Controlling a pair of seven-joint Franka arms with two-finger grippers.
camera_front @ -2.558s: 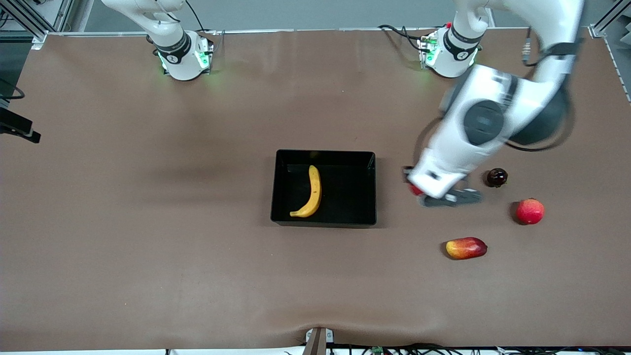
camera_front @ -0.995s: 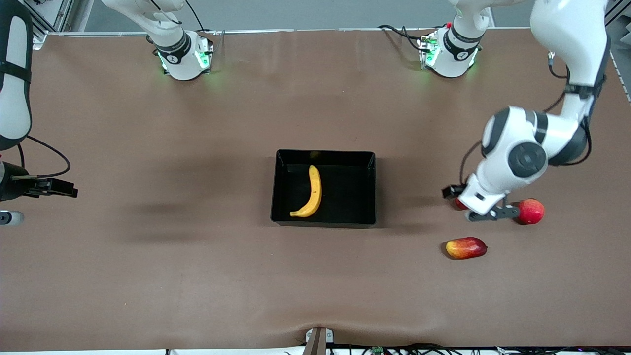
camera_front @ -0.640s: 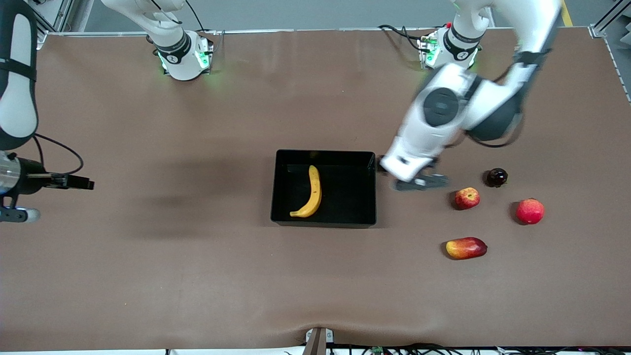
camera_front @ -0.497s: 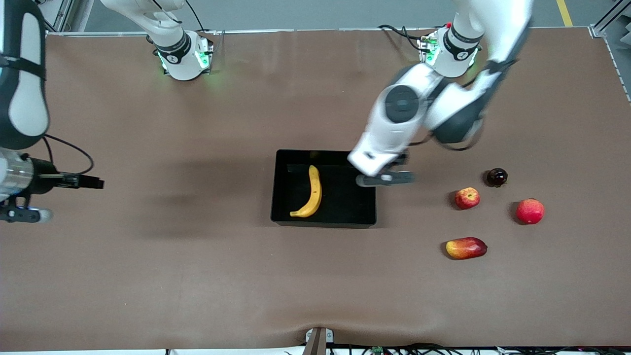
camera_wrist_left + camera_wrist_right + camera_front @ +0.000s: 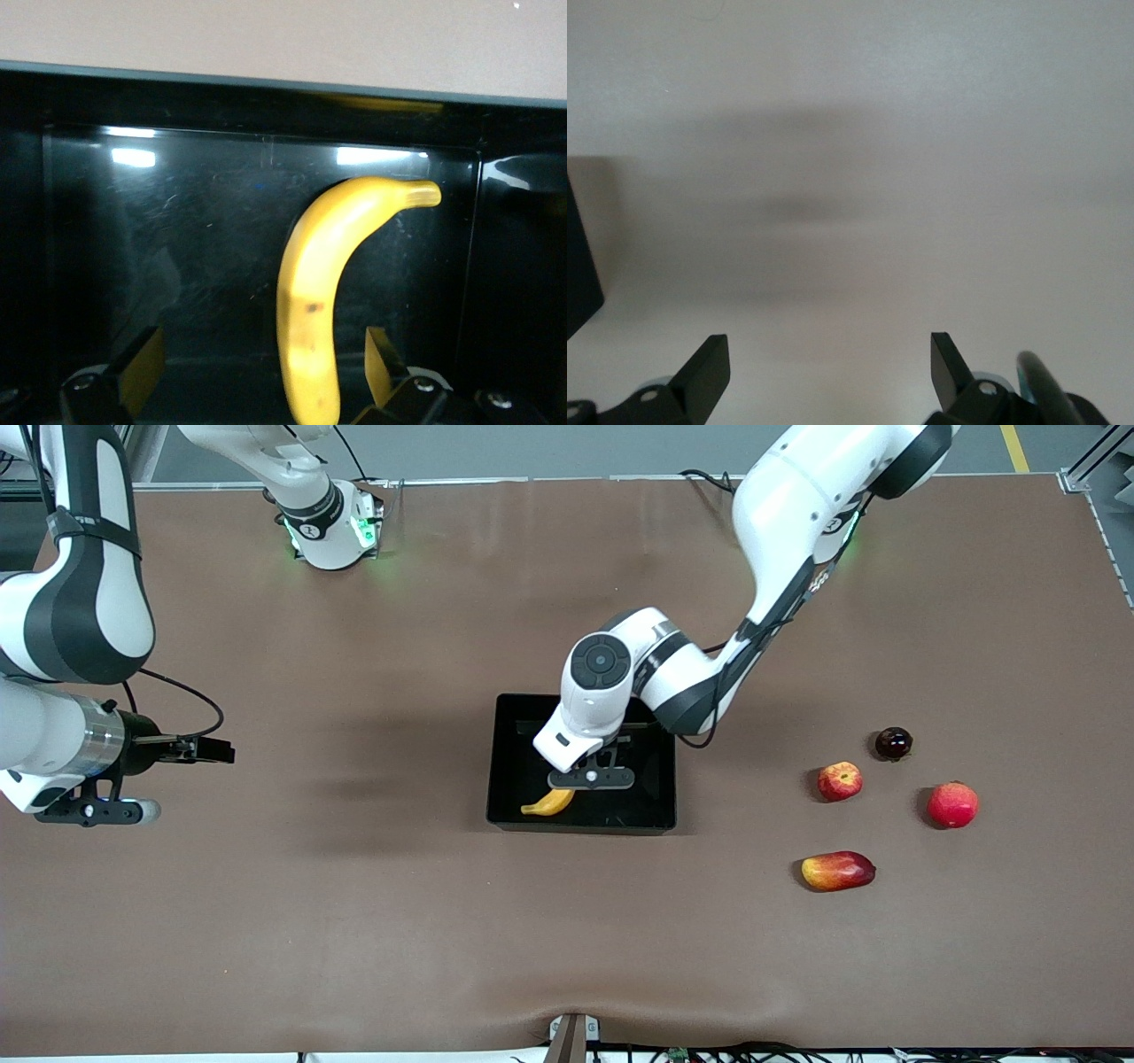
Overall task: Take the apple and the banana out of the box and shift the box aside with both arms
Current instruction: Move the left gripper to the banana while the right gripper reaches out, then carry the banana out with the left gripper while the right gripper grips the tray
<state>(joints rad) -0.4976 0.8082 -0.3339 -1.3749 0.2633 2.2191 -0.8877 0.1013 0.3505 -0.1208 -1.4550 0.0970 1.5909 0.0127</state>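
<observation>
The yellow banana (image 5: pixel 547 804) lies in the black tray (image 5: pixel 660 815) at the table's middle; my left arm's hand covers most of it. My left gripper (image 5: pixel 589 766) is above the tray, open, its fingers on either side of the banana (image 5: pixel 314 301) without closing on it. In the left wrist view the gripper (image 5: pixel 262 367) shows over the tray's floor (image 5: pixel 177 230). The small red apple (image 5: pixel 839 780) sits on the table toward the left arm's end. My right gripper (image 5: pixel 221 751) is open and empty over bare table toward the right arm's end, and shows in its wrist view (image 5: pixel 830 363).
A red-and-yellow mango-like fruit (image 5: pixel 837 870), a larger red round fruit (image 5: pixel 952 804) and a dark round fruit (image 5: pixel 893 743) lie around the apple. A dark corner of the tray (image 5: pixel 578 266) shows at the edge of the right wrist view.
My left gripper has moved from the tray's edge nearest the apple to over the banana and down toward the tray. My right gripper has moved a little toward the tray.
</observation>
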